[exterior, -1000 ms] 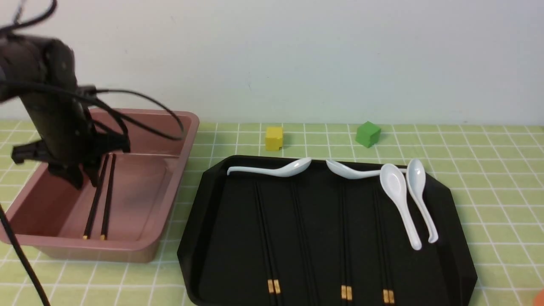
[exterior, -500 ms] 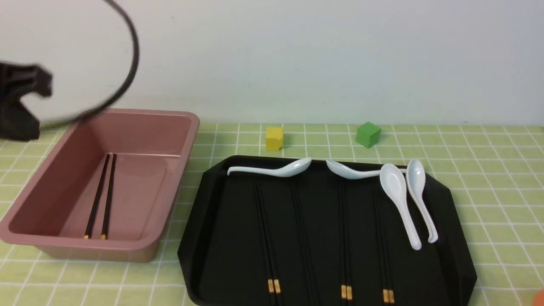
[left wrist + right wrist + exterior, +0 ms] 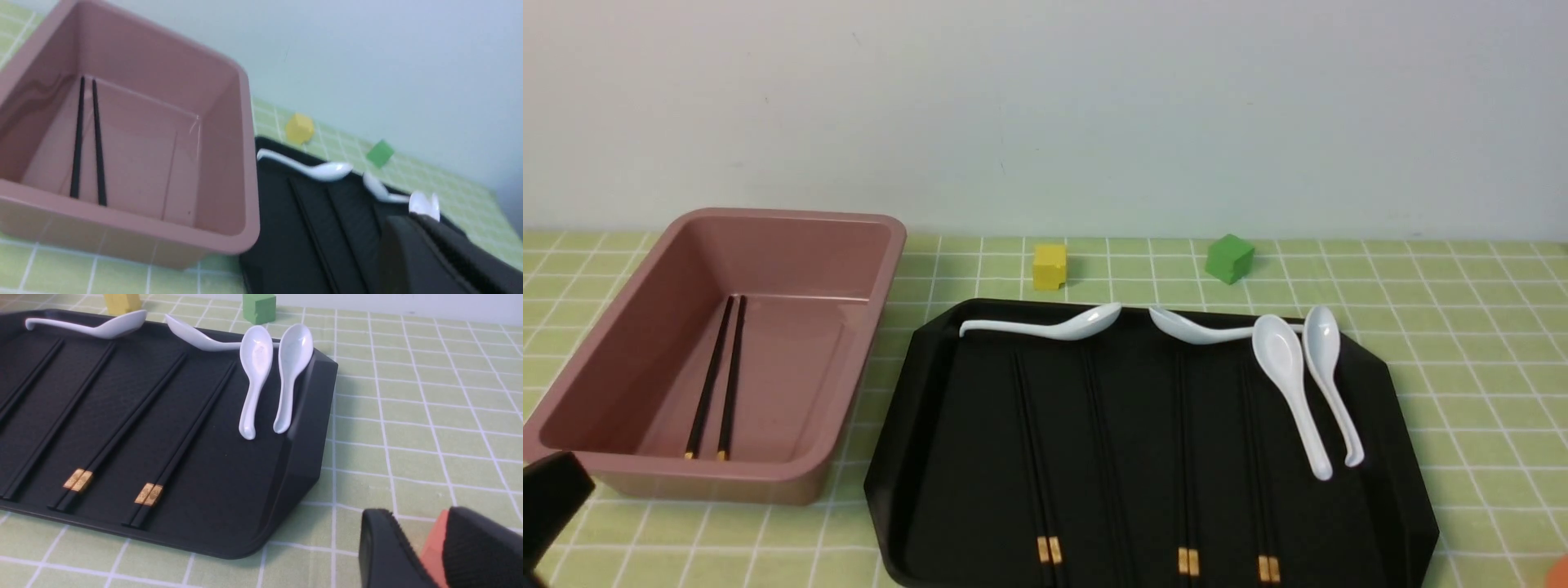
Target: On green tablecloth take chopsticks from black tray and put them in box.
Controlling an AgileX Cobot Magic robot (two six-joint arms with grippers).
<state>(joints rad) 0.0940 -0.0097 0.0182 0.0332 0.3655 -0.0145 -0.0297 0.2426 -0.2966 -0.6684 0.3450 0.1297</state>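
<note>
The pink box (image 3: 882, 269) stands on the green tablecloth (image 3: 1462, 367) at the left, with one pair of chopsticks (image 3: 719, 384) lying on its floor; the pair also shows in the left wrist view (image 3: 86, 139). The black tray (image 3: 931, 457) in the middle holds several more pairs of chopsticks (image 3: 1186, 457), gold bands toward me. My left gripper (image 3: 408, 218) is drawn back in front of the pink box at the far left, its fingers together and empty. My right gripper (image 3: 416, 522) hovers over the cloth to the right of the tray (image 3: 306, 457), fingers apart, holding nothing.
Several white spoons (image 3: 1290, 384) lie on the tray's far and right parts. A yellow cube (image 3: 1049, 265) and a green cube (image 3: 1229, 257) stand behind the tray. An orange thing (image 3: 433, 547) lies on the cloth behind my right fingers. A black part of my left arm (image 3: 547, 506) shows at the lower left.
My left gripper has lifted out of the box, swung away to the left and come back toward me. The pair of chopsticks stays lying in the box.
</note>
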